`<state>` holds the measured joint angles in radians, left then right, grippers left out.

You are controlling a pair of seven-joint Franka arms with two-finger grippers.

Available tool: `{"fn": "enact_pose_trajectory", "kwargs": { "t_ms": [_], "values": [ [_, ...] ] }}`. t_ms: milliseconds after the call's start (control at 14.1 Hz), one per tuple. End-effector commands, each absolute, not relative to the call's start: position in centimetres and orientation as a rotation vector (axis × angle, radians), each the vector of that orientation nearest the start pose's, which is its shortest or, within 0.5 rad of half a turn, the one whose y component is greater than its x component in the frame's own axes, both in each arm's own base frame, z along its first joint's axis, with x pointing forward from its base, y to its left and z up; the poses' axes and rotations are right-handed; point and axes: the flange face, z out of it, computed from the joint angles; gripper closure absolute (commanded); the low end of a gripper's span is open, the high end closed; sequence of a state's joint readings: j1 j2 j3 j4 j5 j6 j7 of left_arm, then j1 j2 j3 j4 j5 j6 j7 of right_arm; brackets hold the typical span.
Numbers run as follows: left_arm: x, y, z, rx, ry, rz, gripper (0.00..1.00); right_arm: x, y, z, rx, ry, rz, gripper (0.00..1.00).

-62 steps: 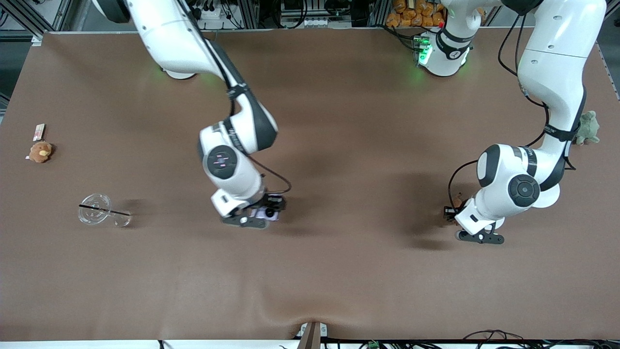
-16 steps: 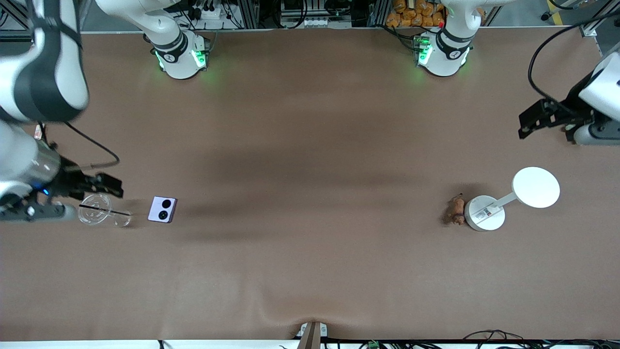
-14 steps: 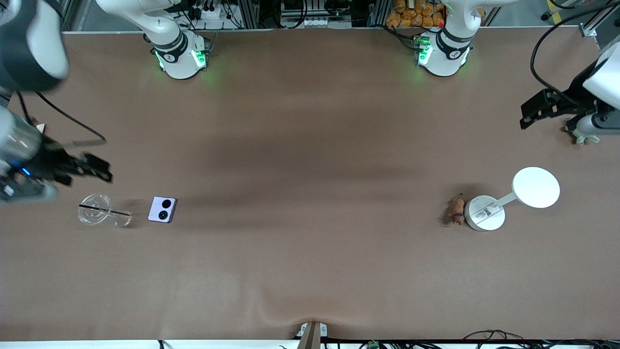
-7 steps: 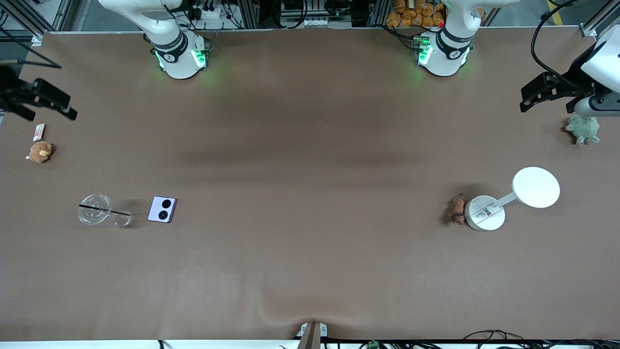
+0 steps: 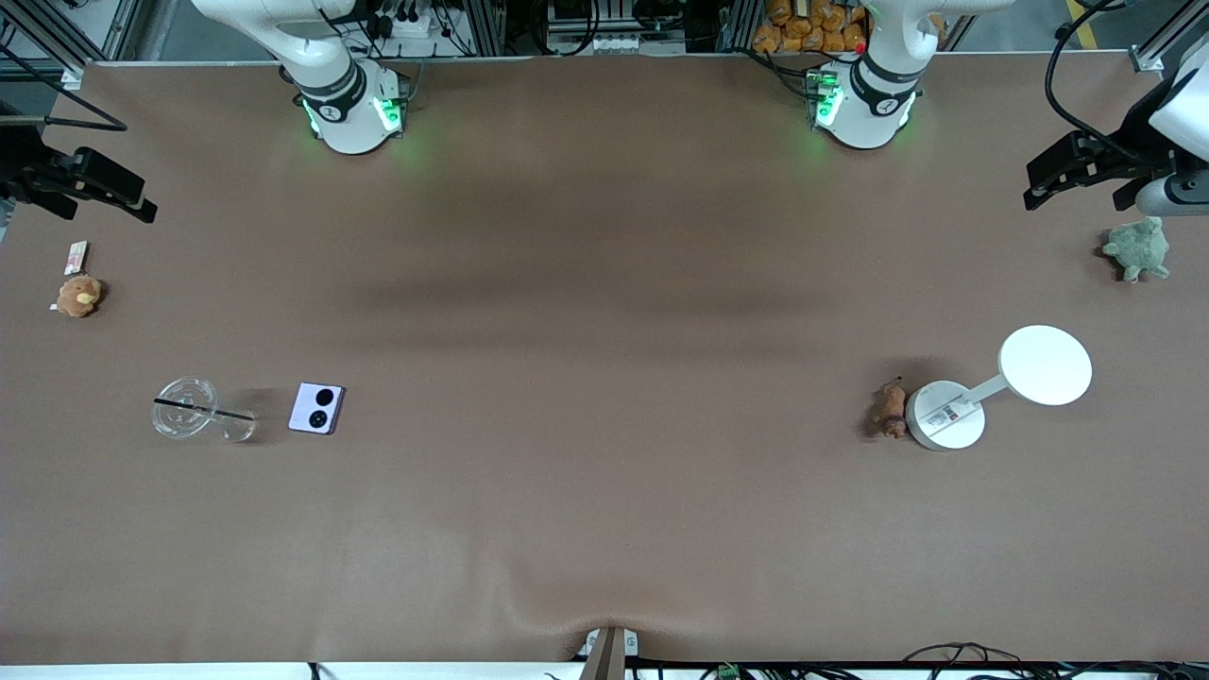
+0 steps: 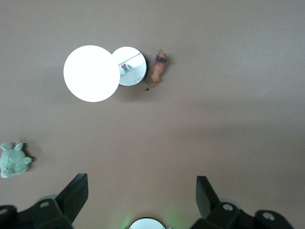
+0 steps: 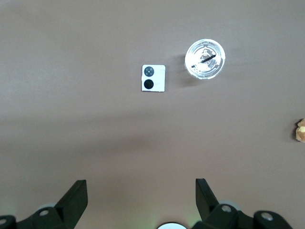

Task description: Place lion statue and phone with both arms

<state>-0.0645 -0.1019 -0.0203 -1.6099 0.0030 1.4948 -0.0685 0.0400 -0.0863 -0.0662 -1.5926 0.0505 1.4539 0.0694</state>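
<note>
Since my half-second-earlier look both arms barely shifted: right gripper (image 5: 90, 184) and left gripper (image 5: 1077, 170) hang spread, empty, at the table ends; phone (image 5: 316, 408) beside the clear cup (image 5: 194, 416), lion statue (image 5: 889, 408) touching the white lamp (image 5: 945, 416).

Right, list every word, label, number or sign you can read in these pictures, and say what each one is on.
None can be read.
White lamp base: a small printed sticker beside the lion statue, print too small to read.
Small card near the brown plush: some print, too small to read.
Phone: two black camera circles, no text visible.
Clear cup: no lettering visible.
</note>
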Motion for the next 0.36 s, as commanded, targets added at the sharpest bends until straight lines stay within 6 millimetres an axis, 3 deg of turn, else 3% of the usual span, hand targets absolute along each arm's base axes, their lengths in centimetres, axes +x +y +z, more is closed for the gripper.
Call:
{"fn": "enact_pose_trajectory", "kwargs": {
  "t_ms": [0, 284],
  "values": [
    [50.82, -4.57, 65.61, -3.153, 0.026, 0.018, 0.00, 50.70, -1.33, 65.24, -3.122, 0.173, 0.099, 0.00],
    [51.21, -4.51, 66.54, -3.147, 0.027, -0.016, 0.00, 50.68, -1.52, 65.36, -3.131, 0.155, 0.097, 0.00]
  ]
}}
